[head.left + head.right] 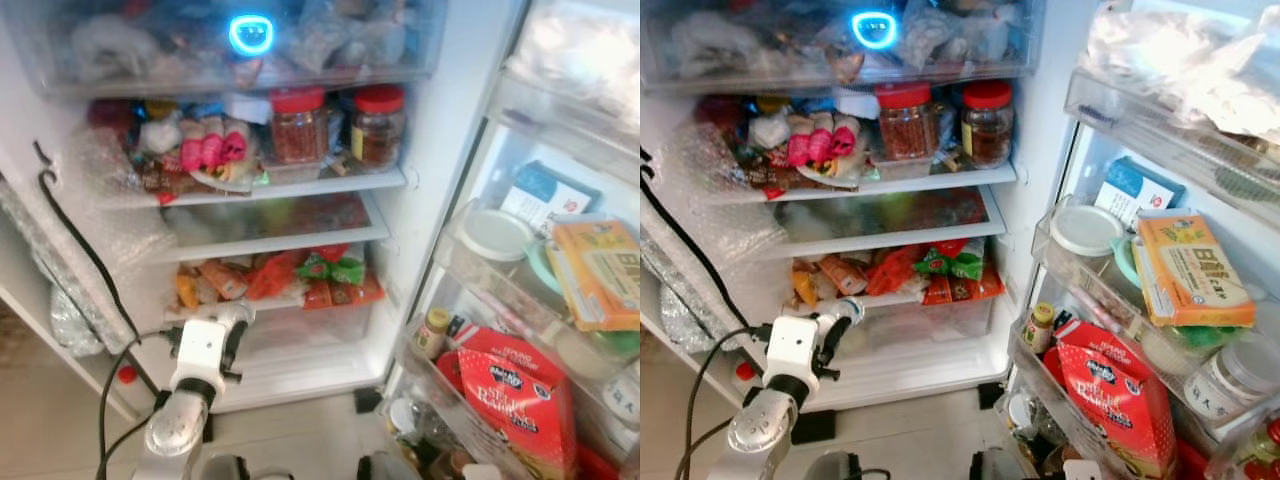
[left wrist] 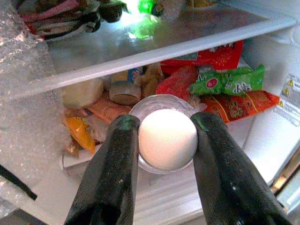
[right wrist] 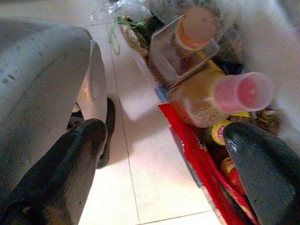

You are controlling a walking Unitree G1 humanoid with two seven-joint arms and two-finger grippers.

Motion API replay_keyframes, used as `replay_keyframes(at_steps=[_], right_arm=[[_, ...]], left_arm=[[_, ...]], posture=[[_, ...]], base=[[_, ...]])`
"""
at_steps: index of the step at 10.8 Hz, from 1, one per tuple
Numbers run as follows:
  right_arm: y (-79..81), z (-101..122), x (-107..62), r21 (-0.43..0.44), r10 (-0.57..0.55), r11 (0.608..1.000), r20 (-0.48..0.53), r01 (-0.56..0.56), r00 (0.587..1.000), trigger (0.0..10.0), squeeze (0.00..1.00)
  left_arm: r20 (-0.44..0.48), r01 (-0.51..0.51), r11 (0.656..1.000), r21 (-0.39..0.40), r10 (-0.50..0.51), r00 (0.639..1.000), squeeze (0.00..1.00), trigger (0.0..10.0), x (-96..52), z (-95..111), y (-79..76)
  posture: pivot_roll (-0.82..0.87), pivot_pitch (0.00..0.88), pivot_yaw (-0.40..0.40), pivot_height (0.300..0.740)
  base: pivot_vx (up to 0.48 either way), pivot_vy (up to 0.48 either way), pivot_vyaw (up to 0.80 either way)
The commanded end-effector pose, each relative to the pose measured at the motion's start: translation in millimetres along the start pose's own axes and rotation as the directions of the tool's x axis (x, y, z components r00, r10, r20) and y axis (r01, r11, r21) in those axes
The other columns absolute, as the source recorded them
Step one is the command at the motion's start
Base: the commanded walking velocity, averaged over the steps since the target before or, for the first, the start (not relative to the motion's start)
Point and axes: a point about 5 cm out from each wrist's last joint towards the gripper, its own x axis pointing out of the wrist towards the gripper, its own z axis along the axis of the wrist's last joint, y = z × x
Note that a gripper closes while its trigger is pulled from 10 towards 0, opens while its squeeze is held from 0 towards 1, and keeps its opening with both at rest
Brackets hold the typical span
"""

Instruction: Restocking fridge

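My left gripper (image 2: 166, 123) is shut on the white cap of a clear bottle. The gripper (image 1: 236, 316) is held out low in front of the open fridge, just before the bottom shelf, where red, green and orange snack packets (image 1: 325, 272) lie. Above it is a glass shelf (image 1: 270, 232) with food toward its back. My right gripper (image 3: 168, 131) hangs open over the tiled floor, beside bottles (image 3: 220, 96) in the lowest door bin.
Two red-lidded jars (image 1: 338, 125) and wrapped food crowd the upper shelf. The open door on the right holds a red bag (image 1: 515, 395), an orange box (image 1: 598, 270) and small bottles. A black cable (image 1: 85, 250) and bubble wrap (image 1: 95, 190) hang along the fridge's left side.
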Motion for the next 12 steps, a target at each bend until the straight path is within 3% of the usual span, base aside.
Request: replay_keyframes(at_steps=[1,6,9,12], right_arm=[[7.8,1,0.8,0.003,0.027,1.0,-0.002,-0.027,1.0,10.0,0.0],[8.1,2,0.9,-0.039,0.018,0.999,0.009,-0.018,1.0,10.0,0.0],[7.4,0,0.8,-0.009,0.001,1.0,0.004,-0.001,1.0,10.0,0.0],[7.9,0,0.7,-0.009,0.005,1.0,0.0,-0.005,1.0,10.0,0.0]], left_arm=[[0.048,-0.014,1.0,0.006,0.014,0.999,0.0,10.0,3.3,10,2.7],[0.096,-0.028,1.0,0.015,0.026,0.995,0.0,10.0,7.9,18,8.2],[0.158,0.034,0.995,0.095,-0.049,0.986,0.0,10.0,11.3,29,-1.4],[0.174,0.055,0.994,0.091,-0.071,0.982,0.0,10.0,11.2,31,-5.8]], posture=[[-0.13,0.032,-0.036,0.648],[-0.13,0.036,-0.033,0.648],[-0.13,0.036,-0.033,0.648],[-0.13,0.038,-0.031,0.648]], base=[[0.0,0.0,0.0],[0.0,0.0,0.08],[0.0,0.0,0.27],[0.0,0.0,0.0]])
